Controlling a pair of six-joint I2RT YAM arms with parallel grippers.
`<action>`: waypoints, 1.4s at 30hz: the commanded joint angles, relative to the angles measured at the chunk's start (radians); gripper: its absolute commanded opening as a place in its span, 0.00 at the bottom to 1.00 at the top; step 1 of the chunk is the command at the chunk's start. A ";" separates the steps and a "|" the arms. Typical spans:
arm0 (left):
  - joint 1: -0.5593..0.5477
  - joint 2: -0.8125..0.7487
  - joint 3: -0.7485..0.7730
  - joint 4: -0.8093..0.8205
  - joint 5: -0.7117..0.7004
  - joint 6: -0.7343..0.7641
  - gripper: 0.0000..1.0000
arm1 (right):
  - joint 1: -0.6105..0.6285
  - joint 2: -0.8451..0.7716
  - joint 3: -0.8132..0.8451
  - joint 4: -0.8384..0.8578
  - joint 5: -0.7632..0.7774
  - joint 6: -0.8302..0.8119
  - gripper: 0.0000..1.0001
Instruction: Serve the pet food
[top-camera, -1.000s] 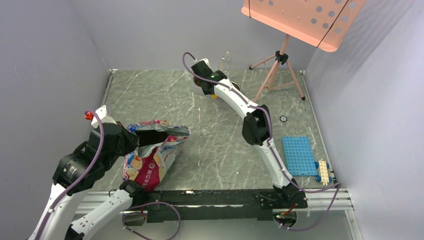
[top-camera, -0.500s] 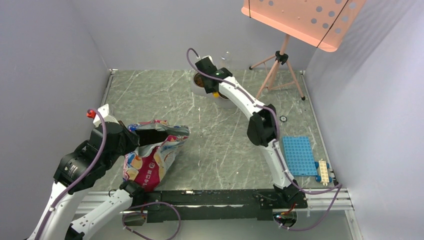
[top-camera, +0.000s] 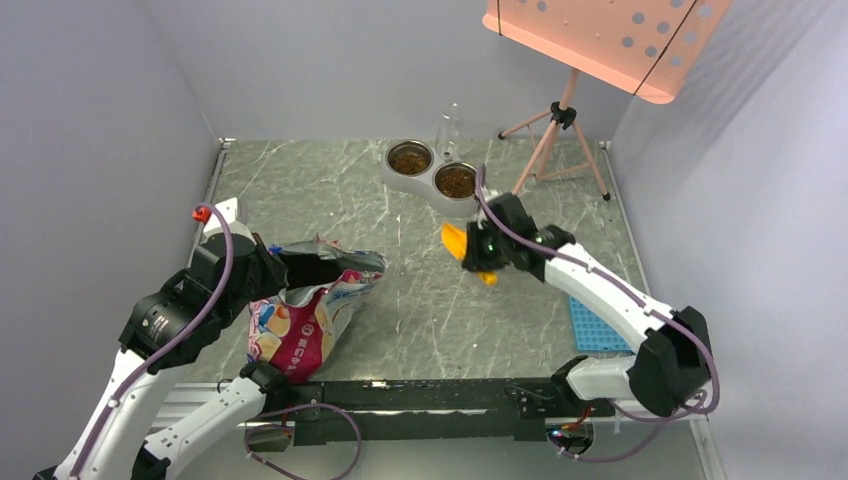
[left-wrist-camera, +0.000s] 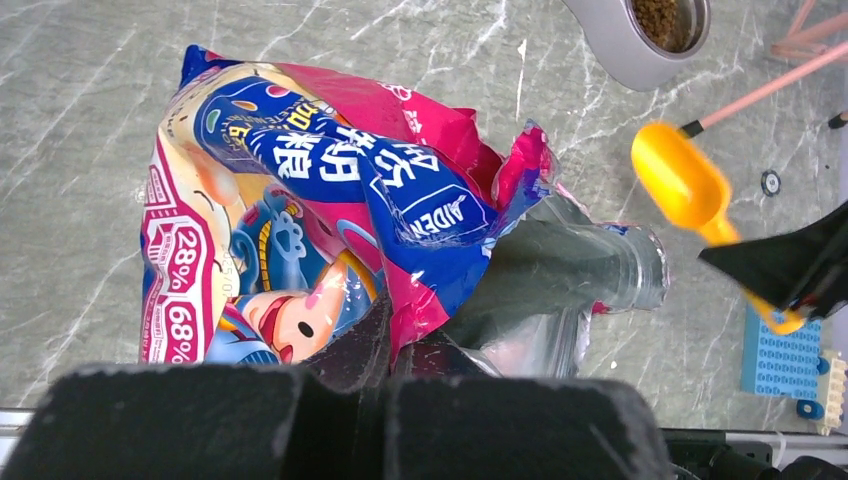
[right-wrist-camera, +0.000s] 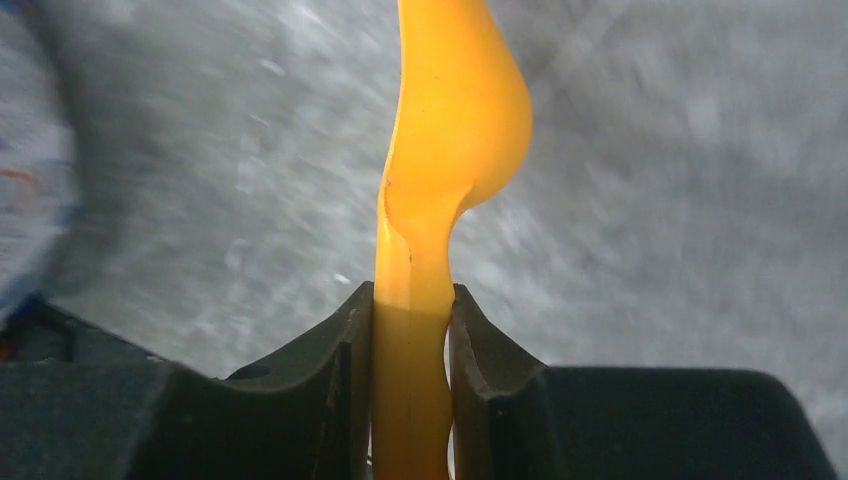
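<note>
Brown pet food in 2 bowls, well beyond right claw w/ scoop.

A robotics lab cell: plain grey walls box in a marble-patterned tabletop, two cabled arms are bolted to a rail at its near edge, and a tripod with a perforated orange panel stands at its far right corner.

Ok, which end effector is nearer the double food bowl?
Right. The right end effector, holding the yellow scoop, is just short of the double food bowl on the robot's side; the left end effector grips the bag far to its left.
</note>
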 joint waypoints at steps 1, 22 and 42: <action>-0.004 0.026 0.010 0.071 0.034 0.042 0.00 | -0.024 -0.163 -0.232 -0.012 0.134 0.176 0.00; -0.003 0.098 -0.033 0.153 0.159 0.017 0.00 | -0.028 -0.092 -0.394 -0.154 0.158 0.344 0.42; -0.004 0.088 -0.003 0.118 0.130 0.020 0.00 | 0.362 0.242 0.543 -0.084 -0.052 -0.134 0.72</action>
